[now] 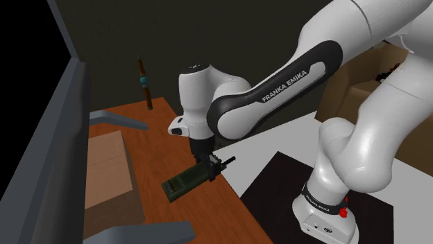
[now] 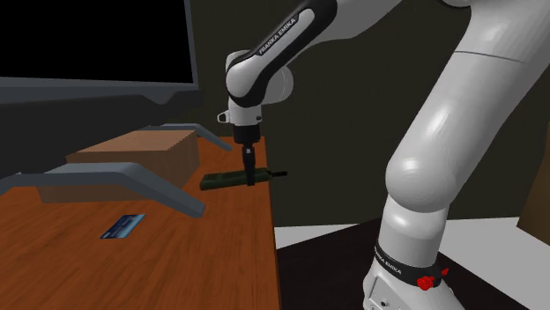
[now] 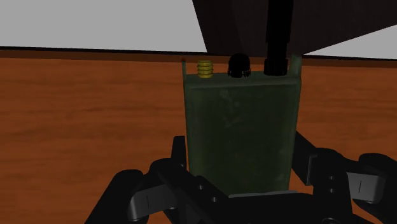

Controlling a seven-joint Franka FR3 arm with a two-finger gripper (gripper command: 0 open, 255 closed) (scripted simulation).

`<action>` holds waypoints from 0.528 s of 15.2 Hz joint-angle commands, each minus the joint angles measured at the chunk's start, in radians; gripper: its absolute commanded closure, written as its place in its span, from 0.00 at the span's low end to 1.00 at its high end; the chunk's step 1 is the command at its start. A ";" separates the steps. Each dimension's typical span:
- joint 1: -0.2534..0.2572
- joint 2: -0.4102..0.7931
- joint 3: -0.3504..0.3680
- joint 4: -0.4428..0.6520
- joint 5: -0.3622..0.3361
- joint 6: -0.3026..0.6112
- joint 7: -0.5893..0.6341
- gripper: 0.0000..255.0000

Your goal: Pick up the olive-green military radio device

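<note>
Hand (image 3: 242, 153) snug around green radio (image 3: 240, 108)

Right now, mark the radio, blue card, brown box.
olive-green radio (image 3: 242, 133), wrist view, front face.
blue card (image 2: 122, 227), second exterior view, its middle.
brown box (image 2: 132, 144), second exterior view, top face.

Antenna (image 3: 278, 32) of the radio (image 3: 240, 127) cut by the picture's edge, the radio's near end hidden behind the end effector (image 3: 242, 153)
</note>
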 commanded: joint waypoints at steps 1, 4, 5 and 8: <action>0.000 -0.017 -0.002 0.016 0.001 -0.032 -0.001 1.00; 0.000 -0.038 -0.004 0.040 0.001 -0.078 -0.002 1.00; 0.000 -0.044 -0.005 0.048 0.001 -0.092 -0.002 1.00; 0.000 -0.062 -0.007 0.075 0.001 -0.137 -0.003 1.00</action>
